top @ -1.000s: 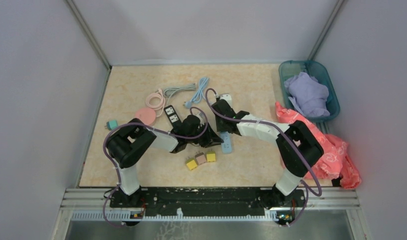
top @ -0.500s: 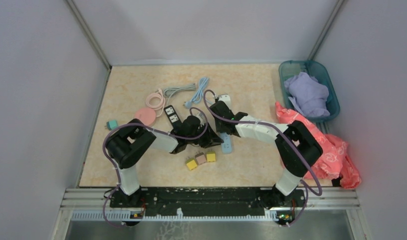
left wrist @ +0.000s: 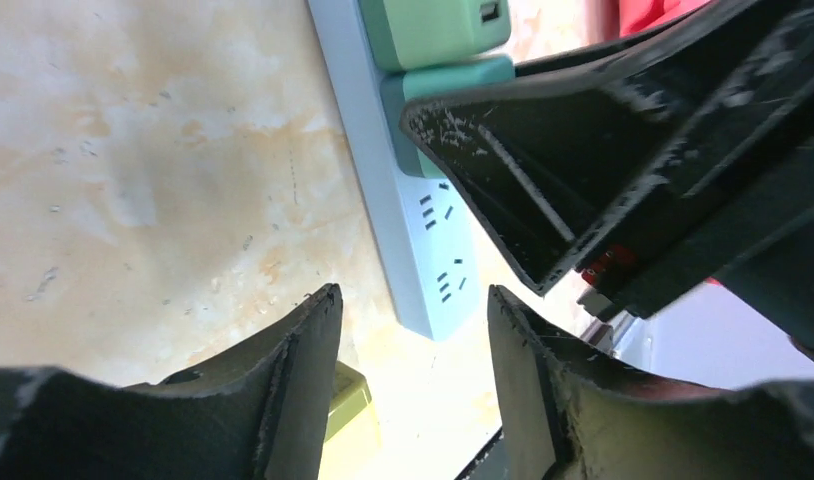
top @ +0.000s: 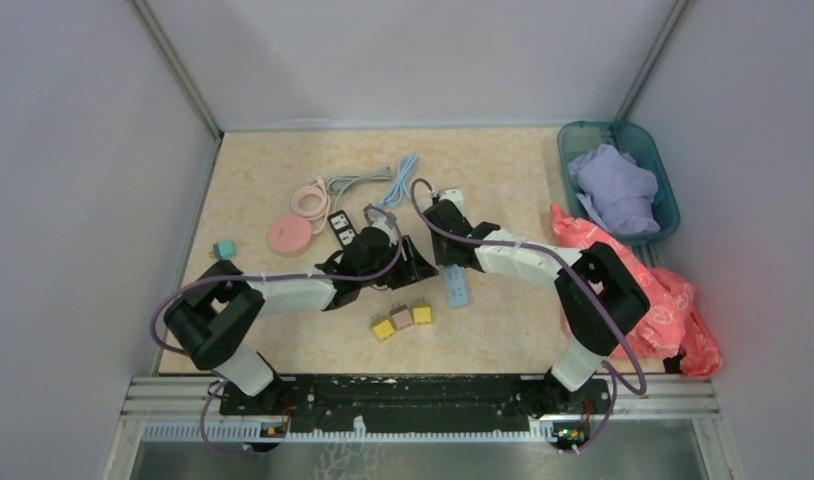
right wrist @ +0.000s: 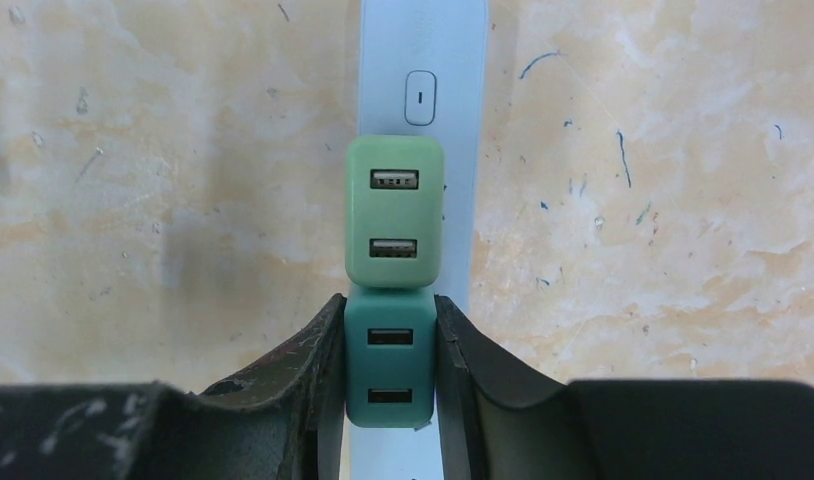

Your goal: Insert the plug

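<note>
In the right wrist view my right gripper (right wrist: pixel 389 302) is shut on a teal two-port plug (right wrist: pixel 389 365). The plug sits on the light blue power strip (right wrist: pixel 420 60), directly in front of a light green plug (right wrist: pixel 394 212). My left gripper (left wrist: pixel 413 295) stands open over the table with nothing between its fingers, just short of the strip's free end (left wrist: pixel 428 250). From above, both grippers meet mid-table: the left gripper (top: pixel 411 262) beside the right gripper (top: pixel 446 245), and the strip (top: pixel 458 291) reaching toward me.
Three loose plugs, yellow (top: pixel 383 328), pink (top: pixel 401 318) and yellow (top: pixel 422 313), lie near the strip. A black power strip (top: pixel 343 228), a pink round reel (top: pixel 288 235), coiled cables (top: pixel 368 185) and a teal cube (top: pixel 224 249) lie left. At the right are a teal basket (top: pixel 663 190) and red cloth (top: pixel 673 310).
My left gripper has opened and its arm has swung its elbow out to the left. The right gripper keeps its grip on the teal plug, hardly moved.
</note>
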Controlling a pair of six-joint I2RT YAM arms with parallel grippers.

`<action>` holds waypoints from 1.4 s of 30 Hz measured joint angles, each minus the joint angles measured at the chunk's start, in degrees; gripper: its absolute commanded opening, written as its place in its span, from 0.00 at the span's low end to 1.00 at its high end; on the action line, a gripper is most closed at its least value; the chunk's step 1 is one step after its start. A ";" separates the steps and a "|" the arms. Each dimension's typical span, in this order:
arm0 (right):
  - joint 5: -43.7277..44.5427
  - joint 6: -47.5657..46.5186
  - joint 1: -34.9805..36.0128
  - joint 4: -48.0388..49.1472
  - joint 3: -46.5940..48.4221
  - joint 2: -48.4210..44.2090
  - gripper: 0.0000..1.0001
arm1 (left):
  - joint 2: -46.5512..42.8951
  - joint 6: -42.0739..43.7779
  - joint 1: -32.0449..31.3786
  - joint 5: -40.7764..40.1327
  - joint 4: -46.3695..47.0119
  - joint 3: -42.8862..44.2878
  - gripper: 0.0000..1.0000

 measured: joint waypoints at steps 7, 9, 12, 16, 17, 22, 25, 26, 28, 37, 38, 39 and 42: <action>-2.01 -3.17 -0.24 -4.98 -0.04 -4.66 0.59 | -7.93 4.66 0.02 -8.02 -7.48 -0.42 0.75; -2.56 -4.00 -0.24 -5.40 -0.15 -7.56 0.64 | -9.92 5.62 0.04 -10.45 -9.86 -0.52 0.79; -3.41 -4.85 -0.24 -4.92 -0.83 -11.91 0.69 | -13.51 7.10 0.33 -14.19 -13.55 -0.87 0.85; -4.50 -5.68 -0.24 -3.61 -3.21 -15.45 0.72 | -18.36 9.05 1.20 -19.52 -17.94 -1.25 0.93; -4.76 -5.92 -0.22 -3.08 -4.22 -15.91 0.72 | -19.30 9.51 1.49 -20.65 -18.88 -1.29 0.95; -6.51 -6.86 -0.20 -0.15 -9.60 -16.48 0.77 | -24.02 11.76 3.69 -26.18 -22.29 -2.71 1.00; -7.28 -7.17 0.02 1.29 -11.65 -16.46 0.78 | -26.36 13.05 5.49 -28.87 -23.85 -4.50 1.00; -7.28 -7.23 0.13 1.92 -12.13 -16.44 0.78 | -26.86 13.42 6.08 -29.53 -24.33 -4.96 1.00; -7.30 -7.48 0.35 3.58 -13.31 -16.39 0.78 | -27.47 14.29 7.37 -30.60 -25.49 -5.62 1.00; -7.26 -7.65 0.66 8.94 -17.42 -13.18 0.78 | -26.05 16.46 10.91 -31.65 -28.24 -5.70 1.00; -7.23 -7.72 0.68 9.51 -17.75 -13.11 0.78 | -25.57 16.55 11.04 -31.54 -28.17 -5.70 1.00; -7.23 -7.74 0.68 9.97 -18.01 -13.11 0.78 | -24.96 16.63 11.06 -31.30 -28.13 -5.70 1.00; -7.10 -7.93 0.68 11.10 -18.47 -13.11 0.78 | -22.71 16.70 11.17 -30.32 -28.15 -5.60 1.00</action>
